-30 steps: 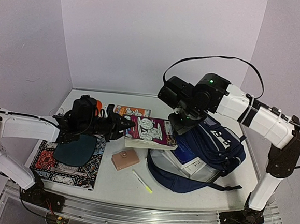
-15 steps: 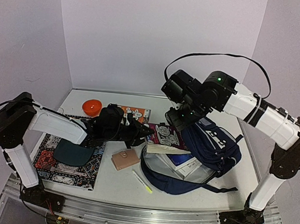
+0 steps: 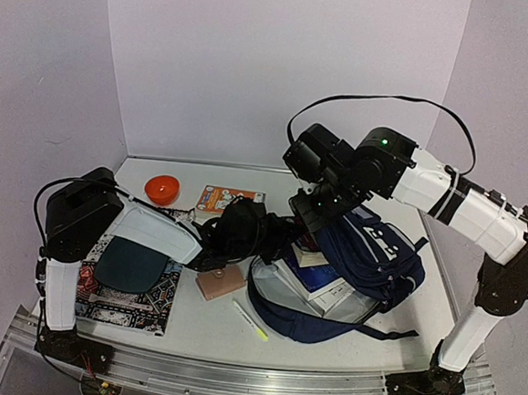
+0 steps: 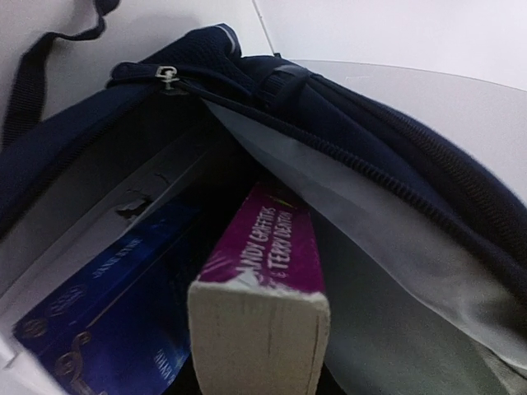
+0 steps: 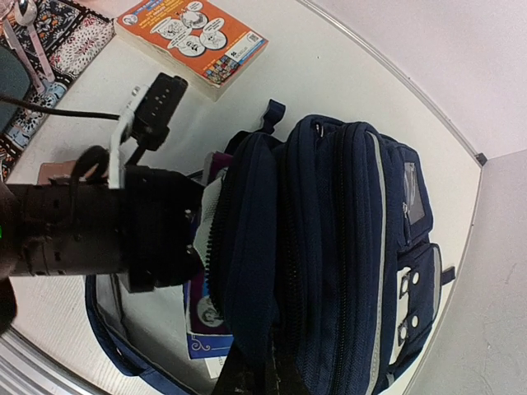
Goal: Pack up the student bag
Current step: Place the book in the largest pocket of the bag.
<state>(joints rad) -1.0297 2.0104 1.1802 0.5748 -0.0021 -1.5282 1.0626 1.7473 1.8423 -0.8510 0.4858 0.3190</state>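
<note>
The student bag [image 3: 379,252], navy blue with grey stripes, lies at the right of the table with its mouth open to the left. My right gripper [image 3: 310,218] is shut on the top edge of the bag's fabric [image 5: 255,271] and holds the opening up. My left gripper [image 3: 284,238] reaches into that opening and is shut on a thick book with a magenta spine [image 4: 265,255]. In the left wrist view the book points into the grey-lined inside, beside a blue book [image 4: 107,329] lying in the bag. The left fingers are hidden behind the book.
An orange bowl [image 3: 162,188] and an orange-covered book [image 3: 230,198] lie at the back. A patterned mat [image 3: 119,300] with a dark oval piece [image 3: 131,265] is at the front left. A tan wallet [image 3: 219,283] and a yellow pen [image 3: 250,320] lie before the bag. A strap [image 3: 354,331] trails forward.
My left arm has swung right, carrying the magenta book from above the table into the bag's mouth. The right gripper rose a little, still holding the bag open.
</note>
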